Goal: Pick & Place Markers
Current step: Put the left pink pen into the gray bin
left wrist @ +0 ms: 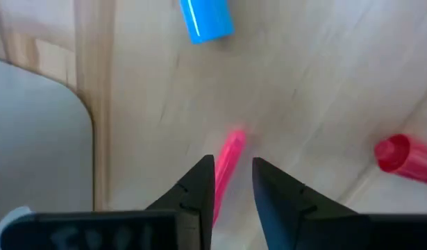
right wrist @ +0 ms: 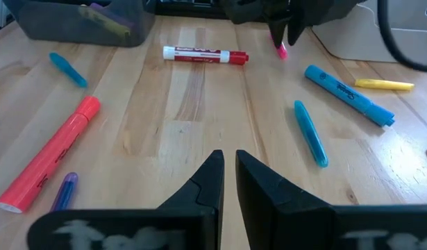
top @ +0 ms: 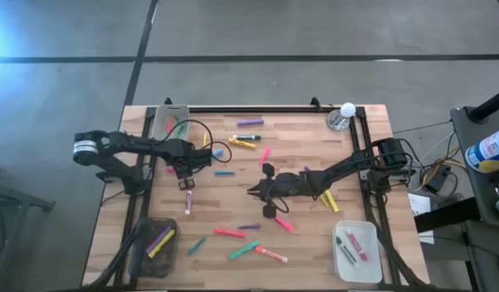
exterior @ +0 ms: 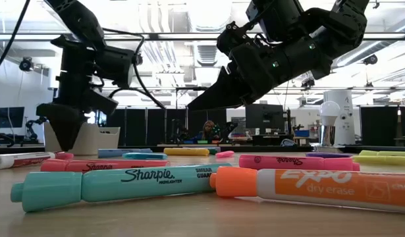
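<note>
Many markers lie scattered flat on the wooden table (top: 314,235). My left gripper (left wrist: 232,162) points down at the table's left, near a clear bin (top: 169,120). It is open, with a thin pink marker (left wrist: 230,147) in the gap beside one finger. From the right wrist view, the pink marker's tip (right wrist: 281,50) shows just below that gripper (right wrist: 282,31). My right gripper (right wrist: 229,156) is shut and hangs over the table's middle (top: 251,192), holding nothing. My left gripper stands over the pink marker from above, pointing down. The marker runs along the inner side of one finger (left wrist: 203,182), with a gap to the other finger. Whether that finger still touches the marker, I cannot tell.
A blue marker (left wrist: 206,19) and a red-capped white marker (right wrist: 206,54) lie close to my left gripper. A dark bin (top: 156,243) holding markers stands at the near left and a white bin (top: 356,251) at the near right. A bulb (top: 347,109) stands at the far right.
</note>
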`<state>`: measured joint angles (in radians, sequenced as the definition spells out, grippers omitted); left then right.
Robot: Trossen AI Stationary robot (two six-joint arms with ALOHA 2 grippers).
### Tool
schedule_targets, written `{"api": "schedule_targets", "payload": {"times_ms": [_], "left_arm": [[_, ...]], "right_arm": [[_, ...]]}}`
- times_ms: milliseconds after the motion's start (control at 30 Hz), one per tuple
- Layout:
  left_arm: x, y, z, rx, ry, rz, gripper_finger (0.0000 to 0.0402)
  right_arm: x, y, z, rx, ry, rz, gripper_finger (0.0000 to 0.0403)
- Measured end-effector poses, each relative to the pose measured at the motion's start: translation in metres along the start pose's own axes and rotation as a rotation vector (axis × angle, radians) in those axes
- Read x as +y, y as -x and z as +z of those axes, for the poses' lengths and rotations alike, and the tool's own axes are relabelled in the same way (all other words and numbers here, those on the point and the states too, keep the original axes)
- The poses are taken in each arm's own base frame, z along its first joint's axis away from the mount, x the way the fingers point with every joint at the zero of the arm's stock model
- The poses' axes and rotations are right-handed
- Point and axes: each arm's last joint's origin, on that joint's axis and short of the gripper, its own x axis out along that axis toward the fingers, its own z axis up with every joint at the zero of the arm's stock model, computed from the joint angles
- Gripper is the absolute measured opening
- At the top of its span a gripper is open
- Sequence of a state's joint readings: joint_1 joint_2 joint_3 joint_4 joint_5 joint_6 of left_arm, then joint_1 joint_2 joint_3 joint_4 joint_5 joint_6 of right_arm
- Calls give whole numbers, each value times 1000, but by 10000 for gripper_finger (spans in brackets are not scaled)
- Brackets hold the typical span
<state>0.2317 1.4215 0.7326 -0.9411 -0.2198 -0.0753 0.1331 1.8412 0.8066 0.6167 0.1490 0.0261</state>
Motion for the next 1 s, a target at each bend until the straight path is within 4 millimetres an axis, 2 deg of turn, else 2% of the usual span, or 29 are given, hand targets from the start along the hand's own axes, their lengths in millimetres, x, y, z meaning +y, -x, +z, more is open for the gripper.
{"api": "schedule_targets", "payload": {"times_ms": [400,600,733,833,1000], "left_arm": [[-3,-19,11,44,-109,33,90],[-3,-23,10,67,-116,24,46],[-1,-18,9,51,-112,39,12],[1,-10,6,65,-112,36,16],[7,18,8,19,-86,42,17]], "right_arm": [[0,0,0,0,0,0,31],[0,0,0,0,0,0,31],[0,0,0,0,0,0,31],[0,0,0,0,0,0,31],[0,0,0,0,0,0,31]]}}
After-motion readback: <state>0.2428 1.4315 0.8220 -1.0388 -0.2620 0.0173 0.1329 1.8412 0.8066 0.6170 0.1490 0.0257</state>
